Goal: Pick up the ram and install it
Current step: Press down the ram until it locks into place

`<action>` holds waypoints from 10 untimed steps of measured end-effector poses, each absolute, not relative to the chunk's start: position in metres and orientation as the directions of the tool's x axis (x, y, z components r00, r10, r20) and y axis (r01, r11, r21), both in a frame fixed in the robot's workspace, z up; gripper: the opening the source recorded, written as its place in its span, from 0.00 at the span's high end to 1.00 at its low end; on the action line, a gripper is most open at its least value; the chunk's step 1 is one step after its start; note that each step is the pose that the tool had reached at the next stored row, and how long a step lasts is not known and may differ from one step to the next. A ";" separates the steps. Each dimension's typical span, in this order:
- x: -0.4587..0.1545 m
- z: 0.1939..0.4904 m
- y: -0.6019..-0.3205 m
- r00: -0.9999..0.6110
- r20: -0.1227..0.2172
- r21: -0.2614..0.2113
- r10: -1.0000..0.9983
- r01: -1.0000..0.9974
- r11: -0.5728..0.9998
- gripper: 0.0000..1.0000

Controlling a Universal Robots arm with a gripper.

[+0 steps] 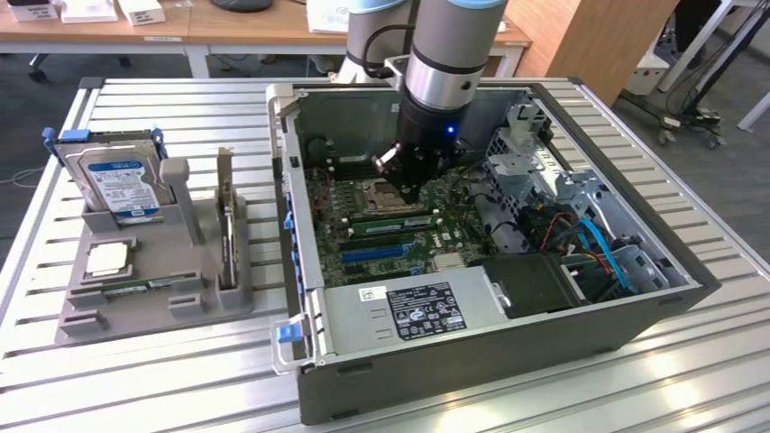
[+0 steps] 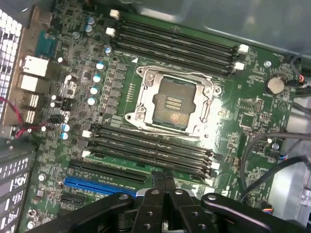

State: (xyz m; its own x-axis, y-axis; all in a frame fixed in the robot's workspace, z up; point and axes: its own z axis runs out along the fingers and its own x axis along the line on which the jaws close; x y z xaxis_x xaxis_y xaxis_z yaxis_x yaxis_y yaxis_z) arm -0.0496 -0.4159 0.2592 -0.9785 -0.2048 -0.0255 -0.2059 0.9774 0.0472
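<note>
The ram [image 1: 391, 219] looks like a long thin green stick that sits in a slot on the board [image 2: 243, 121] inside the computer case [image 1: 481, 361], just under the arm's tip and beside the empty square chip socket [image 2: 173, 103]. In the wrist view the slot near the fingers has a stick in it [image 2: 146, 154], so the ram seems to be in place, though it is hard to tell if it is pushed all the way down. I think a stick like this is light and stiff, but easy to break. It should be held by its two long flat sides, near the middle, never by the little gold teeth at its edge. The gripper [image 2: 164, 180] hangs just above the slots with its two fingers pressed together, and nothing is between them. On the gray tray [image 1: 144, 302] at the exterior view's left stand a hard drive [image 1: 118, 183] and a tall card [image 1: 226, 225], well apart from the case.
</note>
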 end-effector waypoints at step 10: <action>-0.050 0.259 -0.416 -0.996 -0.025 0.047 -0.087 -0.088 0.995 0.90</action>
